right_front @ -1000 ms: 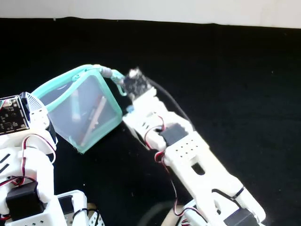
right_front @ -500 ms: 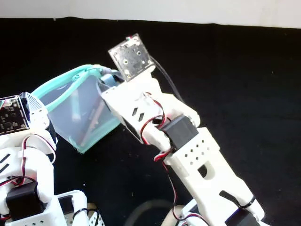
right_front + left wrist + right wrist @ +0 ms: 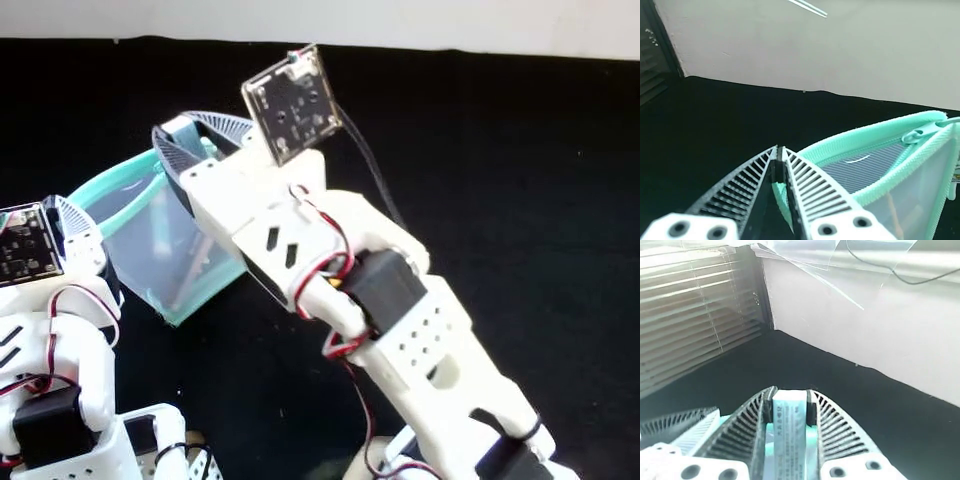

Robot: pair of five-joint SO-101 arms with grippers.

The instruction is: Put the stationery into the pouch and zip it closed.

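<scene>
A clear pouch (image 3: 170, 255) with a mint-green zip edge hangs tilted above the black table, with pens (image 3: 200, 250) visible inside. At the lower left, my left gripper (image 3: 72, 222) is shut on the pouch's near corner; the left wrist view has the jaws (image 3: 779, 150) pinching the green rim (image 3: 880, 145), with the zip pull (image 3: 915, 136) farther along. My right gripper (image 3: 185, 135) sits over the pouch's far rim, shut on a pale blue and white eraser (image 3: 789, 415). The right wrist view has that gripper (image 3: 789, 390) just above the green edge.
Black cloth covers the table (image 3: 500, 150), with open room to the right and far side. A pale wall (image 3: 400, 20) runs along the back edge. The right arm's white links (image 3: 400, 330) cross the middle. The left gripper (image 3: 680, 422) sits close beside the right one.
The right arm swung left and rose from the pouch's zip-pull corner. Its gripper now sits over the pouch's far rim. The left arm and pouch stayed put.
</scene>
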